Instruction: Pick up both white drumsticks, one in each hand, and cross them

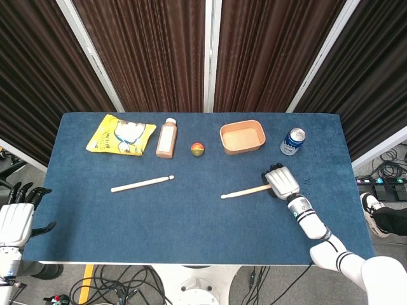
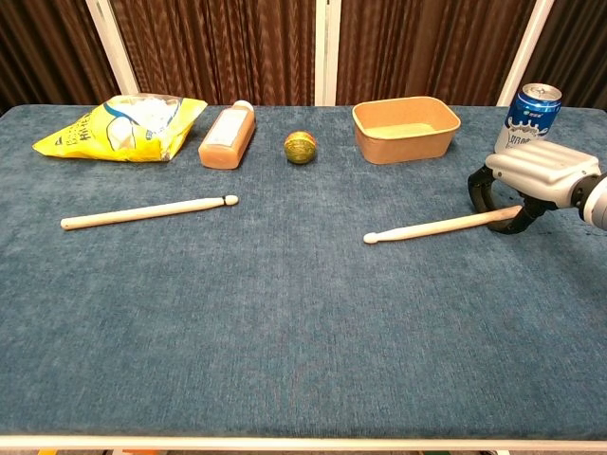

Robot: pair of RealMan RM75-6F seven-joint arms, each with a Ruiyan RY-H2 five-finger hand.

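Hovering over the butt end of the right stick (image 2: pixel 443 224), the right hand (image 2: pixel 531 171) has its dark fingers (image 2: pixel 477 189) curled down on either side of the shaft, tips at the cloth. Whether they actually clamp the wood, I cannot tell; the stick lies flat on the blue worktop (image 2: pixel 285 313), tip pointing left and slightly near. From the head view the same hand (image 1: pixel 282 182) covers that end of the stick (image 1: pixel 245 190), palm down.

Over on the left, the left stick (image 2: pixel 148 211) lies untouched, dark tip toward the middle, well apart from its partner; the head view shows it (image 1: pixel 142 183) angled the same way.

Left hand (image 1: pixel 19 215) hangs off the near-left edge of the worktop, released, fingers spread, holding nothing.

Along the far side, left to right: yellow bag (image 2: pixel 121 127), bottle (image 2: pixel 228 136) lying down, small ball (image 2: pixel 300 147), tan tub (image 2: pixel 406 129), and blue can (image 2: pixel 531 112) standing just behind the right hand.
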